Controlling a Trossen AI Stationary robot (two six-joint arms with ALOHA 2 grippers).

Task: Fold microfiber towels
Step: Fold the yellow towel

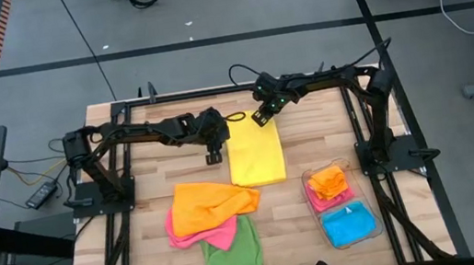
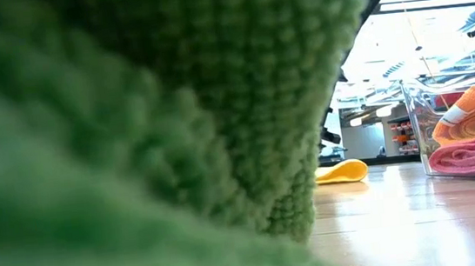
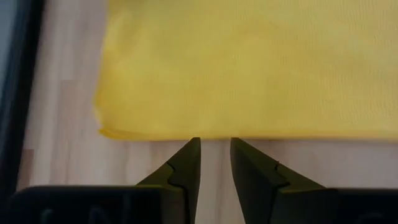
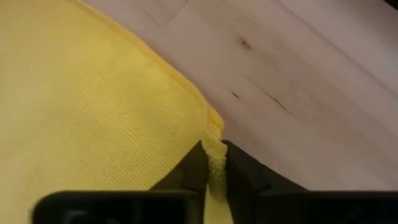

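Note:
A yellow microfiber towel (image 1: 254, 153) lies folded flat at the table's middle, also seen as yellow towel (image 3: 249, 68) and yellow towel (image 4: 93, 112). My right gripper (image 4: 215, 163) is at its far right corner (image 1: 263, 121), shut on it. My left gripper (image 3: 215, 144) stands at the towel's left edge near the far corner (image 1: 214, 156), its fingers narrowly open with bare wood between them. Orange towel (image 1: 210, 203), pink towel (image 1: 198, 235) and green towel (image 1: 234, 261) lie heaped at the near side. My right gripper pinches the yellow towel's far right corner (image 4: 216, 146) between its two fingers, with cloth showing in the gap. The fingers slant down from the far side. The rest of the towel lies flat on the table. My left gripper's fingertips (image 3: 193, 149) reach the towel's hem (image 3: 186, 134); whether they touch it, I cannot tell.
A clear bin (image 1: 368, 225) at the near right holds folded orange, pink and blue towels. In the low view the green towel (image 2: 131, 117) fills most of the picture, with the yellow towel (image 2: 343, 172) and the bin (image 2: 418, 124) beyond. Bare wood lies right of the yellow towel.

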